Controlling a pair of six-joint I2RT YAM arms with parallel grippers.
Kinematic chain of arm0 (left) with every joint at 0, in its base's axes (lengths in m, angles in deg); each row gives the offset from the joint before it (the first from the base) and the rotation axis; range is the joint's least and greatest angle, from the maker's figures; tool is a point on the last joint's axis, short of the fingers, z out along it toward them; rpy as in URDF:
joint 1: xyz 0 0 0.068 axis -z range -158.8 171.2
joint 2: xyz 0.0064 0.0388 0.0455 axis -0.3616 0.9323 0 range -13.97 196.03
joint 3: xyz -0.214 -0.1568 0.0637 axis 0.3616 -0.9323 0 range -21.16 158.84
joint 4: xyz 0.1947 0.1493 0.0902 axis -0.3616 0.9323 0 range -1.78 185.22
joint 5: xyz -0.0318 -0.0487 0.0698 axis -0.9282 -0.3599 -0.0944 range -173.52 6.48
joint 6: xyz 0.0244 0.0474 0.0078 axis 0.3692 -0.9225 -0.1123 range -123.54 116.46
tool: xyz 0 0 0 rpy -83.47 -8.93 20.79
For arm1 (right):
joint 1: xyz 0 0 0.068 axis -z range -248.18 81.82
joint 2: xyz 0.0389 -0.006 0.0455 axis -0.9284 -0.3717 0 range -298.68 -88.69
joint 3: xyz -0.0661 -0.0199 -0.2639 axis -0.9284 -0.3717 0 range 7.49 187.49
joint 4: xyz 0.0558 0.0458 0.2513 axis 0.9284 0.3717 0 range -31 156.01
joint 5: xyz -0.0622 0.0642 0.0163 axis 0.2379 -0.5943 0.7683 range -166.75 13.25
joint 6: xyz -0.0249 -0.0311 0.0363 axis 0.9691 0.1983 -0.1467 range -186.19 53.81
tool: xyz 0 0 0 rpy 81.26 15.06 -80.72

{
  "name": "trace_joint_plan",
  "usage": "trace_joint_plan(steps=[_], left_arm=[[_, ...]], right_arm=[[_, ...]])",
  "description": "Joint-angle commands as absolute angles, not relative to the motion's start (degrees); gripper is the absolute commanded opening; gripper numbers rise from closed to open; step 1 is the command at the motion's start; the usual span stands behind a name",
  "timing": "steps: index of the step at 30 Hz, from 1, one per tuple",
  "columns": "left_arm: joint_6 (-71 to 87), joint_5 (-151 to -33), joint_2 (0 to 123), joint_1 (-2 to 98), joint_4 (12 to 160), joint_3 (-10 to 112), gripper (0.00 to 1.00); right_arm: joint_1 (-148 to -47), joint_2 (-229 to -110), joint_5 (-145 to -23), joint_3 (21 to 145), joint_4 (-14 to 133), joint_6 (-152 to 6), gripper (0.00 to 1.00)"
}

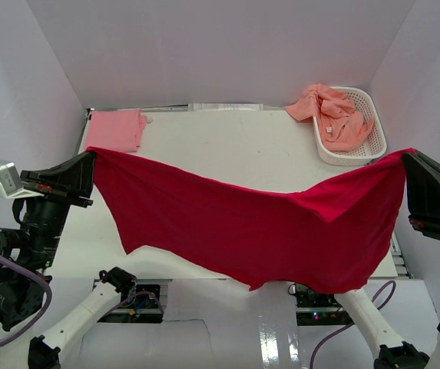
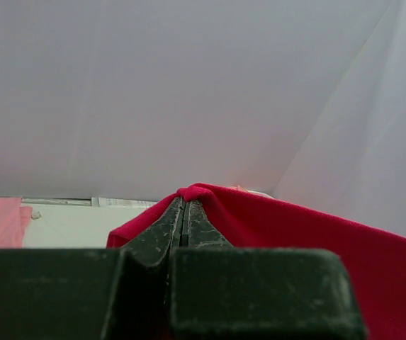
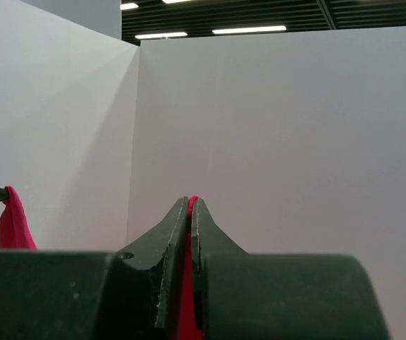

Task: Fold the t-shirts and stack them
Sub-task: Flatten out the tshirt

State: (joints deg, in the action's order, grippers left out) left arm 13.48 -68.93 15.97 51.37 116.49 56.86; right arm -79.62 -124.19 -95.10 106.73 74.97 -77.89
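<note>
Left end effector [image 2: 185, 202] fills the bottom of its wrist view, its two black fingers pressed together on a pinch of the red shirt [image 1: 250, 223]. Right end effector [image 3: 190, 202] is clamped the same way, with a sliver of red cloth showing between its fingers. From above, the two hold opposite corners of the shirt up off the bench [image 1: 235, 146], one at the left edge and one at the right, well apart. The cloth hangs spread wide between them and sags in the middle. Its lower hem droops past the near edge of the bench, over the arm bases. At the far left corner a pink shirt [image 1: 116, 129] lies folded flat. At the far right a white basket [image 1: 346, 158] holds crumpled salmon shirts [image 1: 335, 119], probably more than one, with some cloth spilling over its left rim onto the bench.
</note>
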Motion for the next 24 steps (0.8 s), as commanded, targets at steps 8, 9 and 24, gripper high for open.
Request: trace_joint_plan(steps=[8, 9, 24], left_arm=[[17.7, -63.6, 16.3, 51.4, 113.4, 43.2, 0.0], [19.0, -62.5, 18.4, 51.4, 114.0, 40.3, 0.0], [29.0, -50.8, 46.7, 48.5, 97.5, 27.9, 0.0]], right_arm=[[-79.3, -136.3, -96.0, 90.0, 71.7, -86.1, 0.08], [-79.3, -137.9, -96.2, 87.9, 71.3, -86.5, 0.08], [-78.8, -174.6, -97.8, 80.8, 59.9, -87.5, 0.08]])
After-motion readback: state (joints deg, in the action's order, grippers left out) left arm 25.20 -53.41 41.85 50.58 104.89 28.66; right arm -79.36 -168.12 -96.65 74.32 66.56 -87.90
